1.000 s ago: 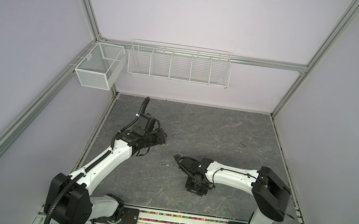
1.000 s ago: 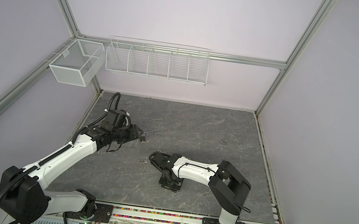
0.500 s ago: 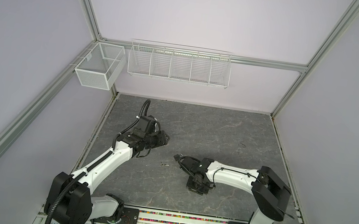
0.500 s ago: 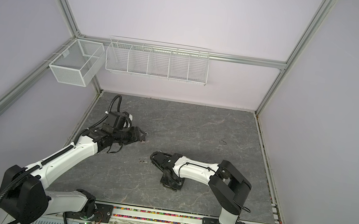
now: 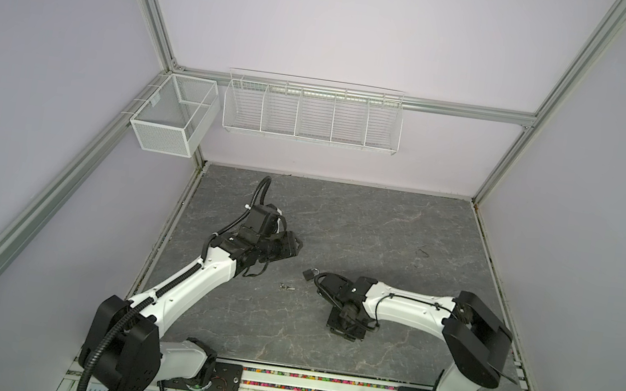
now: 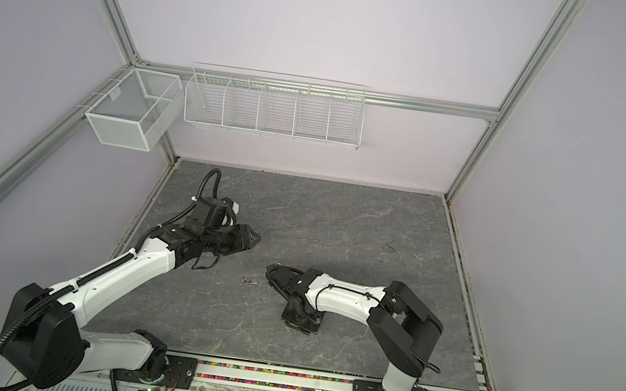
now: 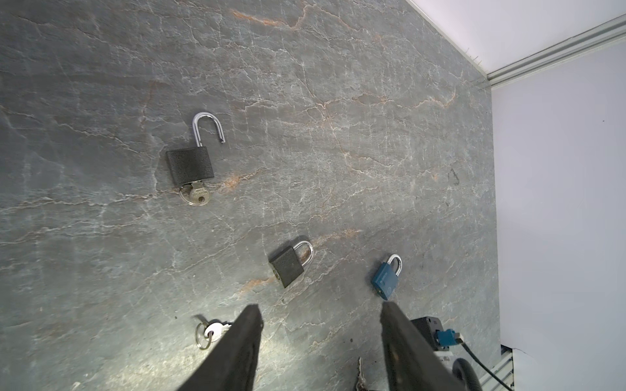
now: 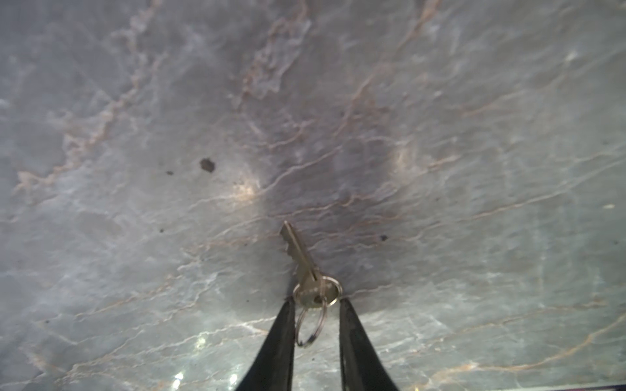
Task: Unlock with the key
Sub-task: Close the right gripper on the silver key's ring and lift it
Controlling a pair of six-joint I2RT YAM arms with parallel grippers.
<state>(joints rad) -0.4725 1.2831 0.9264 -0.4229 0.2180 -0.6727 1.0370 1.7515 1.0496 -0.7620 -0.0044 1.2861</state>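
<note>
- Between the fingertips [image 8: 284, 315] of the right pincer [image 8: 315, 299] sits the bow of the key [image 8: 302, 255]. The pincer is drawn narrow, one tip on each side of the bow, not yet closed on it. The blade points away from the pincer, close over the tabletop [image 8: 203, 101]; whether it touches I cannot tell.
- The right wrist view alone shows this. It takes in only the key and the tabletop, so the key's place relative to the small dark padlock cannot be told.
- The left wrist view alone shows all the locks. The small dark padlock [image 7: 288, 267], shackle shut, lies flat just beyond the tips of the left pincer [image 7: 318, 306], which stands wide with tabletop between its fingers.
- Near that padlock lies a blue padlock [image 7: 384, 277], also shut.
- Farther from it, on the opposite side, lies an open black padlock [image 7: 189, 164], shackle sprung, with an inserted key [image 7: 196, 196] in its base.
- A silver key [image 7: 215, 330] lies near the small dark padlock, partly hidden behind a left finger.
- Both top views show the arms whole, with the right arm [image 5: 407, 311] bent in toward the left pincer [image 5: 292, 247]. A wire rack [image 5: 312, 120] and a mesh basket [image 5: 173, 121] hang on the walls, well apart from the locks.
</note>
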